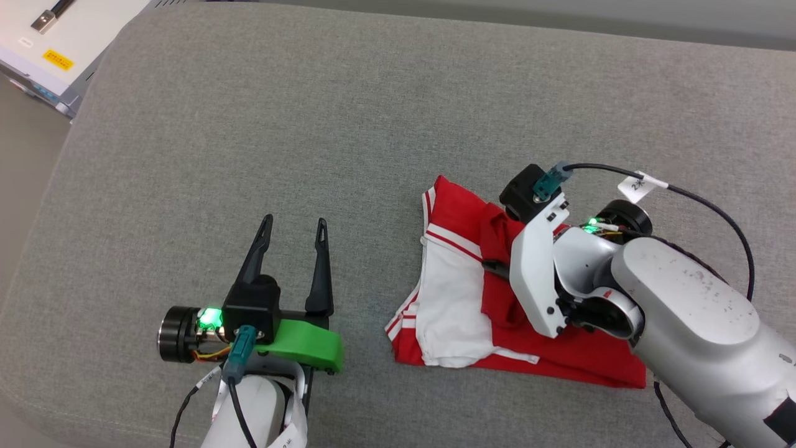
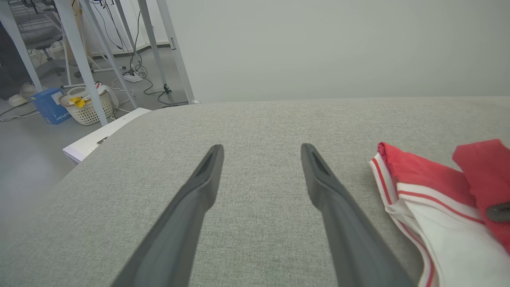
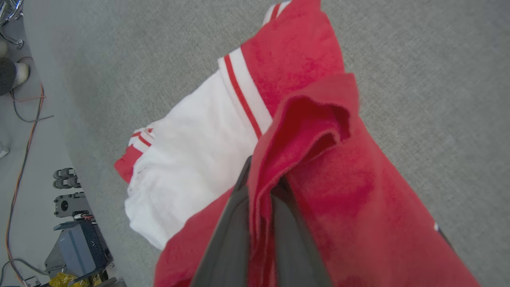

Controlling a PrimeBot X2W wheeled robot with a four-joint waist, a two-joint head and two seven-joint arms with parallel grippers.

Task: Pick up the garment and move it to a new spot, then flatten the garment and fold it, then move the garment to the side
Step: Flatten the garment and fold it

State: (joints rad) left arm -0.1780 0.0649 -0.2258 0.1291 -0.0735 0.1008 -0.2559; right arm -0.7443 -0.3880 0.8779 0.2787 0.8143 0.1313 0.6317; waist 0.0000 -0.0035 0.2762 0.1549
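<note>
Currently the right gripper (image 3: 263,179) pinches a red fold of the garment (image 1: 454,298) (left gripper (image 1: 295,221) spread wide).

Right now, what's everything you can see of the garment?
The garment is a red knit-looking top with a white sleeve and red-and-white striped trim. It lies folded into a rumpled bundle on the grey fabric surface, to the robot's right. The right gripper is shut on a raised red fold of it; the open left gripper sits apart from it.
</note>
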